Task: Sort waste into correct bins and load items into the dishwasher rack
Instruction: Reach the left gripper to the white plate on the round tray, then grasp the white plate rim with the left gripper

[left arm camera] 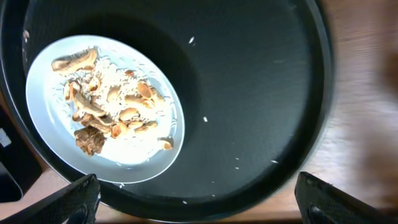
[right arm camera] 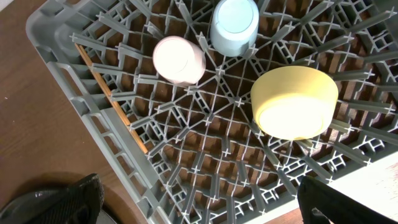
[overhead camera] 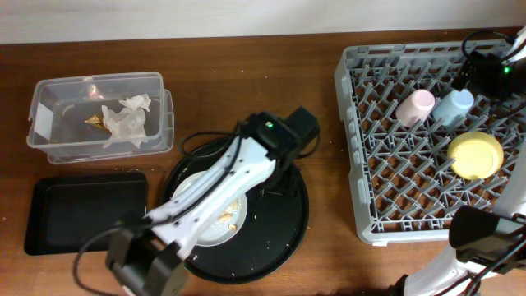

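The grey-white plate (overhead camera: 205,224) lies in the large round black tray (overhead camera: 279,234) and holds beige-brown food scraps (overhead camera: 231,217). In the left wrist view the plate (left arm camera: 143,155) with the scraps (left arm camera: 99,99) is at the left. My left gripper (overhead camera: 300,131) (left arm camera: 199,205) is open and empty above the round black tray. The pink cup (overhead camera: 415,107) (right arm camera: 179,59), blue cup (overhead camera: 454,107) (right arm camera: 234,25) and yellow bowl (overhead camera: 475,154) (right arm camera: 293,102) sit upside down in the dishwasher rack (overhead camera: 349,156) (right arm camera: 93,118). My right gripper (overhead camera: 481,62) (right arm camera: 199,202) is open and empty above the rack.
The clear tub (overhead camera: 49,144) at the back left holds crumpled white tissue (overhead camera: 127,115) and a gold-brown wrapper (overhead camera: 94,122). The shallow black rectangular tray (overhead camera: 86,214) lies in front of it. A thin wooden chopstick (right arm camera: 112,93) lies along the rack's edge.
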### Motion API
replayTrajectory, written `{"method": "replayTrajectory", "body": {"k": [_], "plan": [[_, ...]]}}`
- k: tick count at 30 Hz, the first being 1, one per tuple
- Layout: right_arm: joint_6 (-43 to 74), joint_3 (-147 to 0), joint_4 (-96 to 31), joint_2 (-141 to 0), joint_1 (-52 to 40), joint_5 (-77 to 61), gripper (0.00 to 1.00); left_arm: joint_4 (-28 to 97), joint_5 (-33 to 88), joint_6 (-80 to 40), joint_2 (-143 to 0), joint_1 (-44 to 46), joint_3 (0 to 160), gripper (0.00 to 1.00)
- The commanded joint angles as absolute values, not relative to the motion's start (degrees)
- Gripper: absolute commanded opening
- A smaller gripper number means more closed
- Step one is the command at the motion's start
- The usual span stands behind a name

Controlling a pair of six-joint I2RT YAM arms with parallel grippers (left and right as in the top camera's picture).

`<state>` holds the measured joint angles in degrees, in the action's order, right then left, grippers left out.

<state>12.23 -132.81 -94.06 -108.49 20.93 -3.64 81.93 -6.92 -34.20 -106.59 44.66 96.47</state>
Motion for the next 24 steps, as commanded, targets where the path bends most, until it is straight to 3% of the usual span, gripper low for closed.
{"method": "replayTrajectory", "body": {"k": [1,10,16,20,24], "plan": [[12.5,-132.9,-94.1,-108.4,21.1,-2.7,0.98,82.3,-9.1,-38.2,-110.7,44.8,95.3,0.99],[12.5,-132.9,-94.1,-108.4,21.1,-2.7,0.98,78.0,-11.2,-45.7,-113.2,42.5,87.0,0.99],[12.5,-132.9,-94.1,-108.4,21.1,-2.7,0.98,73.0,-7.4,-45.8,-113.2,36.1,81.6,0.99],[12.5,-132.9,-94.1,-108.4,21.1,-2.7,0.98,68.0,-3.8,-42.8,-113.2,36.4,79.1,0.99],[12.5,-132.9,-94.1,-108.4,21.1,-2.7,0.98,62.8,-3.8,-42.8,-113.2,38.1,76.1,0.93]]}}
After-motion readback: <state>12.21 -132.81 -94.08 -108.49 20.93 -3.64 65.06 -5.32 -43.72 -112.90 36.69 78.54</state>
